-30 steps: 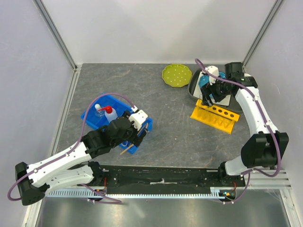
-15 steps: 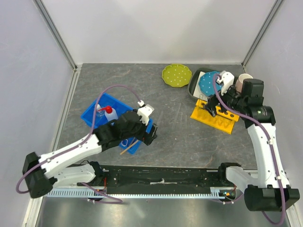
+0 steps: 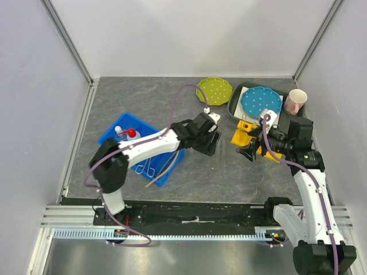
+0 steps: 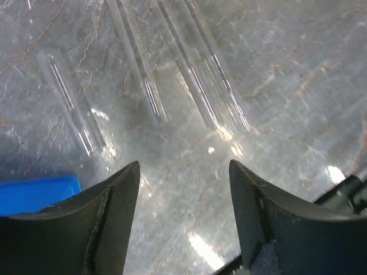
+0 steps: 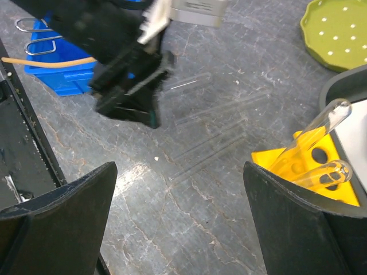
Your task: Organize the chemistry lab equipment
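The top camera is fixed above and behind the arm bases, looking steeply down on the whole grey desk (image 3: pixel 137 97) from its near edge to both far corners. The left wrist camera sits very close to the desk, looking past the left tool (image 4: pixel 183 166) at thin clear glass tubes (image 4: pixel 200 74). The right wrist camera hangs higher behind the right tool (image 5: pixel 179 172), facing the desk's middle, and shares those tubes and the blue bin (image 5: pixel 57 80) with it.

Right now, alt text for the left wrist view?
The open left gripper points down at several clear glass tubes lying side by side on the grey stone-patterned table. A corner of the blue bin shows at lower left.
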Tool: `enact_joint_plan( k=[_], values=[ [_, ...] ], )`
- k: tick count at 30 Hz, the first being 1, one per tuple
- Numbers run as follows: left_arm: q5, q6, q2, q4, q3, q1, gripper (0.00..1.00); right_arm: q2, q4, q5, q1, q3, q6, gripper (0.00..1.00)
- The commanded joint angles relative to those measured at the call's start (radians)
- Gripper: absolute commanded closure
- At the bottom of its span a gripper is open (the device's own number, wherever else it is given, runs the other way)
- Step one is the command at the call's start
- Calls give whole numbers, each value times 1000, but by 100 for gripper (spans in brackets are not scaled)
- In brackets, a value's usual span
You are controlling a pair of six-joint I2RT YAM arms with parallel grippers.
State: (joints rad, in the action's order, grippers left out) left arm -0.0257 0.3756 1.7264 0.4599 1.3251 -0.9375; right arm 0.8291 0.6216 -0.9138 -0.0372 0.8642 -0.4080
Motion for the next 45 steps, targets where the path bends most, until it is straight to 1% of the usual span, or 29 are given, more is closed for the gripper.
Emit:
enact_joint_plan(
  k=[1, 2, 4, 6, 8, 9, 12, 16, 20, 25, 28, 32, 40, 43, 44, 45],
  values=[
    [-54, 3, 175, 120, 195, 6, 33, -18, -129, -106, -32, -68, 40, 2],
    [-54, -3, 212, 132, 227, 6, 35, -21, -146, -103, -35, -85, 46, 2],
    [-74, -15, 293, 160, 308, 6, 36, -25, -145, -85, -36, -83, 49, 2],
    [-103, -26, 337, 195, 377, 9, 37, -36, -146, -80, -36, -88, 52, 2],
    [-118, -32, 399, 232, 419, 11, 39, -44, -145, -70, -38, -91, 54, 2],
    [-137, -37, 421, 244, 457, 12, 39, -50, -146, -66, -38, -93, 54, 2],
    [-167, -43, 472, 279, 505, 16, 40, -56, -146, -62, -36, -94, 55, 2],
    [-175, -46, 490, 280, 516, 22, 40, -62, -146, -62, -36, -97, 58, 2],
    [-157, -49, 510, 281, 519, 28, 46, -67, -146, -56, -38, -99, 60, 2],
    [-143, -55, 532, 281, 519, 29, 49, -70, -146, -54, -38, -102, 61, 2],
    [-140, -58, 538, 281, 519, 31, 52, -68, -146, -53, -36, -102, 61, 2],
    [-146, -63, 544, 281, 519, 32, 60, -67, -146, -54, -38, -103, 63, 2],
    [-175, -55, 558, 292, 522, 32, 61, -67, -146, -56, -38, -106, 61, 2],
    [-180, -50, 559, 295, 523, 34, 67, -67, -146, -59, -38, -106, 60, 2],
    [-180, -47, 559, 292, 523, 34, 71, -67, -146, -57, -36, -106, 58, 2],
    [-180, -46, 556, 292, 525, 34, 73, -65, -146, -59, -38, -106, 58, 2]
  ],
)
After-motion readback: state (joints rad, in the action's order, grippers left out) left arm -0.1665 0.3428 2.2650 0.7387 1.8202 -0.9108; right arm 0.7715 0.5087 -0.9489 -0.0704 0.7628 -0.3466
